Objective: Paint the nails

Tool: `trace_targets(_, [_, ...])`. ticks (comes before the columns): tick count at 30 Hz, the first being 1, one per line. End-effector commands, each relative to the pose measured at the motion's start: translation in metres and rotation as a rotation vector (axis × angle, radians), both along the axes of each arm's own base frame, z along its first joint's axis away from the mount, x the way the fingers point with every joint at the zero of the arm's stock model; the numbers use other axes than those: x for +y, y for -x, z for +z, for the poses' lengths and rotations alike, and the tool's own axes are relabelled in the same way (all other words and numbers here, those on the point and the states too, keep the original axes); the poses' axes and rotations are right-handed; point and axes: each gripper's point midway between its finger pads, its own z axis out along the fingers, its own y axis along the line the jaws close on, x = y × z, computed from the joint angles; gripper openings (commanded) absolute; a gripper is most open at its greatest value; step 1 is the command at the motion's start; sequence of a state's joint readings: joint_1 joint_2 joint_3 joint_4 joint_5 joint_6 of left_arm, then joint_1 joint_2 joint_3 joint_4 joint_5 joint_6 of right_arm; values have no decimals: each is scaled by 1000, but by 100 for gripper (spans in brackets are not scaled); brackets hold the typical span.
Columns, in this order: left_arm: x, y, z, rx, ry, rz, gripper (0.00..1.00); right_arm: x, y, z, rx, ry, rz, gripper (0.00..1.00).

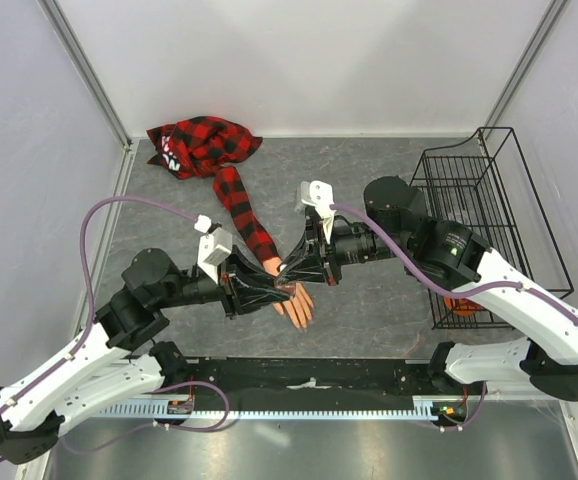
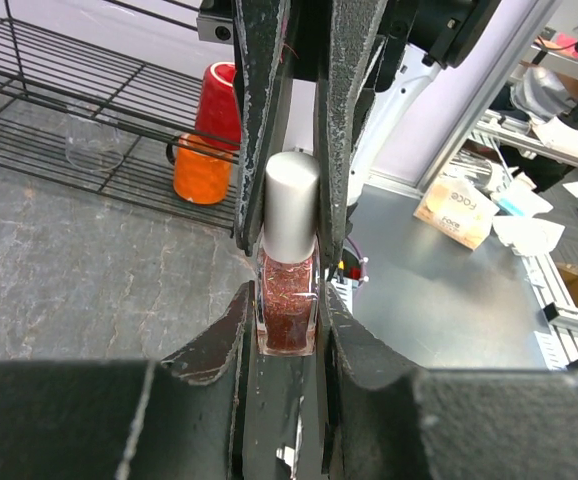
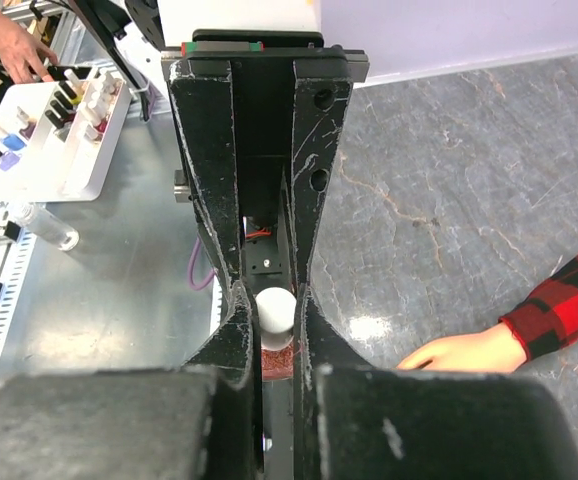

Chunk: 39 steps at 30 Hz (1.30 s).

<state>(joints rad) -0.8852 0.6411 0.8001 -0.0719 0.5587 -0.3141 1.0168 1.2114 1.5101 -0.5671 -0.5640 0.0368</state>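
High above the nails (image 1: 300,321), left gripper (image 2: 287,300) clamps the bottle (image 2: 287,325) by its glass; right gripper (image 3: 272,305) pinches the cap (image 2: 291,195).

my left pincer (image 2: 287,300) + my right pincer (image 3: 272,305) nose to nose on bottle (image 2: 289,255), no gap between | mannequin hand (image 1: 299,305) well beneath | sleeve (image 1: 239,205) bars back-left | wire rack (image 1: 479,200) walls right | counter (image 1: 369,170) open back-centre

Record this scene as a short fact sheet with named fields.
left gripper: shut on the glass body of a small red-glitter polish bottle
right gripper: shut on that bottle's silver cap
cap: on the bottle
mannequin hand: peach, lying on the grey tabletop well below both grippers
sleeve: red-and-black plaid, on the hand's arm
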Motion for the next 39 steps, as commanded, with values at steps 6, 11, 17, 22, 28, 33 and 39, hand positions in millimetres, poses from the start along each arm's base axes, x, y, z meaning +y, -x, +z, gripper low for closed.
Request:
trace_targets(6, [19, -33, 44, -143, 168, 235, 2, 9, -13, -12, 102, -13, -98, 0])
trace_targets(11, [22, -81, 36, -325, 105, 448, 2, 23, -42, -41, 240, 84, -482, 0])
trace_targets(17, [25, -140, 44, -493, 77, 712, 2, 34, -69, -70, 219, 133, -923, 0])
trace_targets(22, [16, -131, 48, -495, 102, 645, 2, 27, -76, -75, 166, 160, -956, 0])
trace_targets(28, [6, -109, 31, -407, 104, 511, 2, 18, -79, -58, 107, 135, -948, 7])
trace_targets(33, [4, -110, 21, -267, 53, 504, 2, 19, -75, -49, 94, 126, -905, 21])
trace_targets(39, [3, -114, 20, -115, 32, 531, 2, 20, -72, -39, 80, 118, -875, 47])
